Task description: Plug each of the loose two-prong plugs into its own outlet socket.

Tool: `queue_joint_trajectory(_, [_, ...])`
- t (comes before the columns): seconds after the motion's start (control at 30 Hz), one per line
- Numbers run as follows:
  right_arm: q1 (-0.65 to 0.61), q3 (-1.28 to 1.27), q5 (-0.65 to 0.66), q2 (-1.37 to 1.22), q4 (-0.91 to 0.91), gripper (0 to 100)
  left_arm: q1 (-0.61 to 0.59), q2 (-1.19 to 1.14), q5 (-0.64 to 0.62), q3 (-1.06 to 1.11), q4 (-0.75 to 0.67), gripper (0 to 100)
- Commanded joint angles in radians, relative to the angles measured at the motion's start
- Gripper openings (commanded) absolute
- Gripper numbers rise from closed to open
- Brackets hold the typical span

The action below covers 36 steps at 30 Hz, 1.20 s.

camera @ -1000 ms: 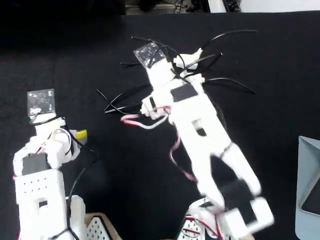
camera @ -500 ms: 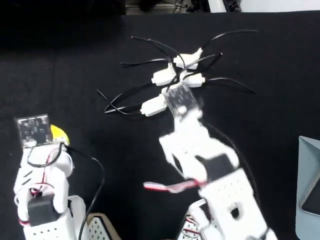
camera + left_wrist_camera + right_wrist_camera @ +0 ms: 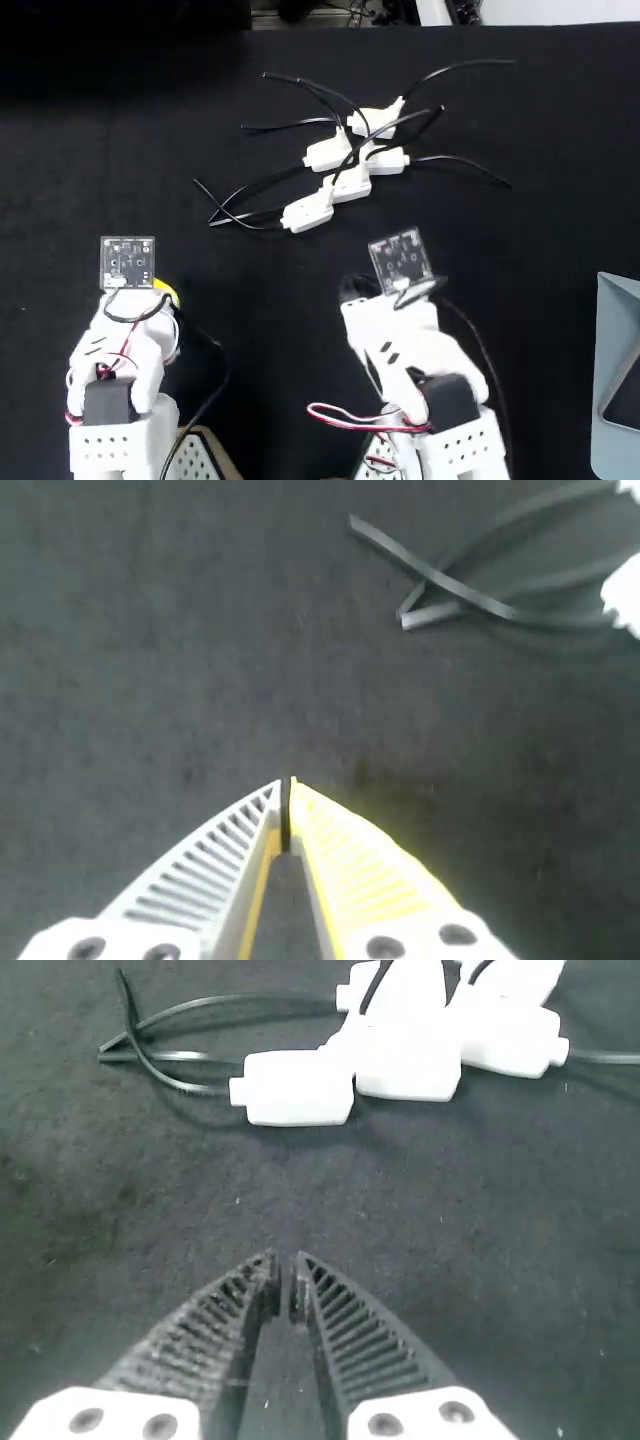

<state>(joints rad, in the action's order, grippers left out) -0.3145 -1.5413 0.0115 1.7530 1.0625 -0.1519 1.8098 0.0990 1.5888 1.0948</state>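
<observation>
My left claw [image 3: 288, 788] was clenched, folks: white finger [image 3: 215, 850] and yellow finger [image 3: 350, 855] pressed tip to tip, nothing between them, hanging over bare black worktop [image 3: 150, 660]. My right claw [image 3: 287, 1265] was clenched as well, its two dark ribbed fingers [image 3: 215, 1335] meeting at the tips, and it was just as empty.

Out ahead of the right claw, apart from it, lay the nearest white plug piece [image 3: 295, 1100], flat on the cloth. Thin black cords [image 3: 170, 1035] trailed away to its left, and more white pieces [image 3: 405, 1065] were packed touching behind it.

From the left claw's side, the loose ends of those cords [image 3: 440, 590] crossed one another farther out and to the right.

From the high view, my left arm [image 3: 120, 350] sat tucked at the near left and my right arm [image 3: 420, 360] at the near middle, both well apart from the action. The cluster of white pieces [image 3: 345, 185] sat far and centre on the worktop [image 3: 520, 250], bunched and touching, with cords [image 3: 240, 200] fanning out to the left, the right and the far side. I could not tell plug from socket in that huddle, nor whether any pair was joined.

A grey container [image 3: 615, 380] stood at the right edge.
</observation>
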Motion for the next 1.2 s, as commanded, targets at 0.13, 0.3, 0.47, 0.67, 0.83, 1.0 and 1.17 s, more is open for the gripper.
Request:
queue_joint_trajectory(0.13, [0.011,-0.143,-0.008,0.116,-0.043,1.2,0.008,0.009,-0.006,0.073,-0.006,3])
queue_joint_trajectory(0.3, [0.011,-0.142,-0.003,0.105,-0.012,1.2,0.015,0.008,-0.006,0.111,0.000,3])
queue_joint_trajectory(0.47, [0.011,-0.142,-0.002,0.111,0.164,1.2,0.007,0.003,-0.006,0.111,0.014,3])
queue_joint_trajectory(0.67, [0.011,-0.142,-0.002,0.116,0.230,1.2,0.015,0.006,-0.012,0.111,0.166,3])
queue_joint_trajectory(0.83, [0.011,-0.142,-0.002,0.116,0.230,1.2,0.013,0.006,-0.012,0.111,0.176,3])
queue_joint_trajectory(1.0, [0.011,-0.142,-0.002,0.116,0.230,1.2,0.010,0.006,-0.012,0.111,0.176,3])
queue_joint_trajectory(1.17, [0.011,-0.142,-0.002,0.116,0.230,1.2,0.013,0.006,-0.012,0.111,0.176,3])
